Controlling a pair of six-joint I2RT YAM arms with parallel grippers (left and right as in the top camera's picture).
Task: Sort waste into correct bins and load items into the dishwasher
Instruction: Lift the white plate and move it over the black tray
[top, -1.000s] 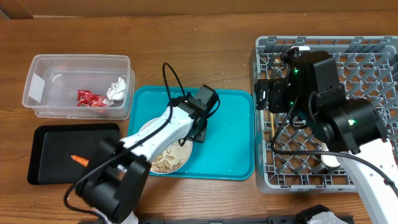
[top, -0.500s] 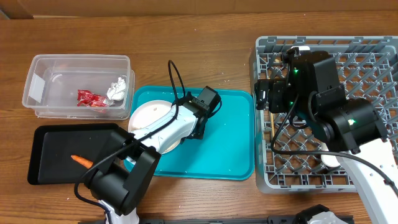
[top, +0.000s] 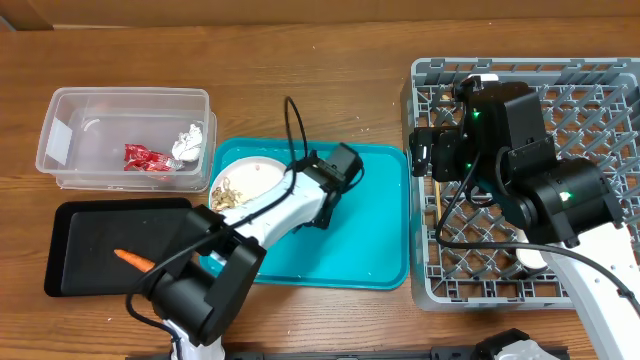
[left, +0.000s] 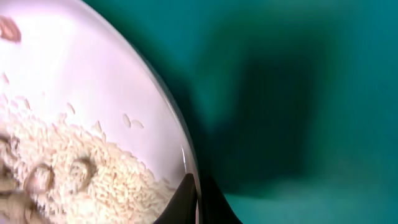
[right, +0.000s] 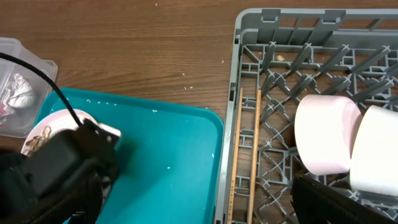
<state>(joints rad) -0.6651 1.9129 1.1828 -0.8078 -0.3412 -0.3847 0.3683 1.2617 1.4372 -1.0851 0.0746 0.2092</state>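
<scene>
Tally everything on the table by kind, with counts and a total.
Dishes: 3 (white plate, two white bowls)
Chopsticks: 2
Waste: 4 (carrot, red wrapper, white tissue, food scraps on plate)
Containers: 4 (clear tub, black tray, teal tray, grey dish rack)
Total: 13

I see brown wooden table. Four things sit directly on it: clear tub far left, black tray just in front of tub, teal tray mid-table close beside both, grey dish rack right, just beside teal tray. Few pale specks on bare wood.
</scene>
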